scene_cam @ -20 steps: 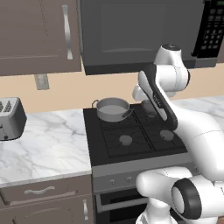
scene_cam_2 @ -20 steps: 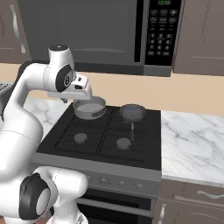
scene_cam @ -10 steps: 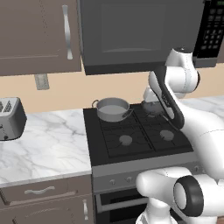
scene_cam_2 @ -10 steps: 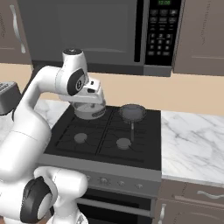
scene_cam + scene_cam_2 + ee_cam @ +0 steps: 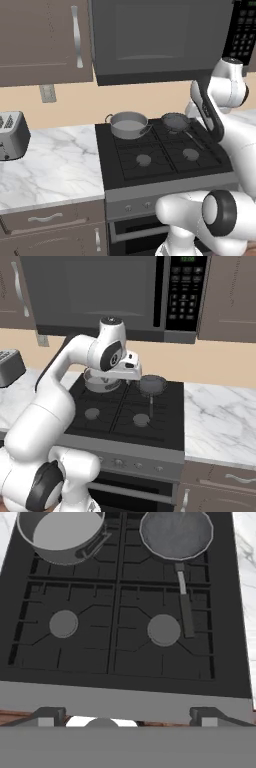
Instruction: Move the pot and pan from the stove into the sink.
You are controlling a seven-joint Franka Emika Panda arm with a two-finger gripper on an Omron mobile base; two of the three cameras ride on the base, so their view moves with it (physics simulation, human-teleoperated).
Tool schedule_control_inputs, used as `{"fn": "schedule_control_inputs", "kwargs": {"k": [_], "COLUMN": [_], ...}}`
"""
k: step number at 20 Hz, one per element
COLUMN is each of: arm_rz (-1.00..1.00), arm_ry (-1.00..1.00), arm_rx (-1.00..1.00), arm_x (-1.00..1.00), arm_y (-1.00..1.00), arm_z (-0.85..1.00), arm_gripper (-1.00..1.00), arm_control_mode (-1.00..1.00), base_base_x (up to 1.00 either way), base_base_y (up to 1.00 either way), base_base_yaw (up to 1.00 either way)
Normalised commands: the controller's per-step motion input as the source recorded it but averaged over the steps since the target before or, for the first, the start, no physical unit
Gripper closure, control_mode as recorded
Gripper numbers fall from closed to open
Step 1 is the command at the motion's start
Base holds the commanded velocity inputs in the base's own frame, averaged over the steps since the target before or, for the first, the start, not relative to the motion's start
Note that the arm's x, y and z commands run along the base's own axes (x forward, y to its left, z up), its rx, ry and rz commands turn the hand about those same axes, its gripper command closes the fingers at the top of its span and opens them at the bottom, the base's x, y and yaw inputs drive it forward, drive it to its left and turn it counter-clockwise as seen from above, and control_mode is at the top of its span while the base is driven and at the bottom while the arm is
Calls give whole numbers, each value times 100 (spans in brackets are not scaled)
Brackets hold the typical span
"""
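One pot (image 5: 128, 124); one pan (image 5: 175, 121); one stove (image 5: 165, 162), four burners; one toaster (image 5: 12, 135); one microwave (image 5: 120, 293); one wall outlet (image 5: 48, 93).

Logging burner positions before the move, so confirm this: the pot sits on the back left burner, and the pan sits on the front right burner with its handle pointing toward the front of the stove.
Wrong on the pan's burner. The pan sits on the back right burner, beside the pot on the back left; only its handle reaches forward, past the bare front right burner. The hand view shows it on the stove.
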Motion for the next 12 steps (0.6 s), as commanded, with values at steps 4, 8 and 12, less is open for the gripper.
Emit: {"fn": "schedule_control_inputs", "kwargs": {"k": [4,8,12], "arm_rz": [0,0,0], "arm_ry": [0,0,0], "arm_rx": [0,0,0], "arm_x": [0,0,0], "arm_y": [-72,-28,0], "arm_z": [-11,-2,-4], "arm_gripper": [-100,-100,-100], "arm_control_mode": [-100,-100,-100], "base_base_x": [0,0,0], "base_base_y": [0,0,0], "base_base_yaw": [0,0,0]}}
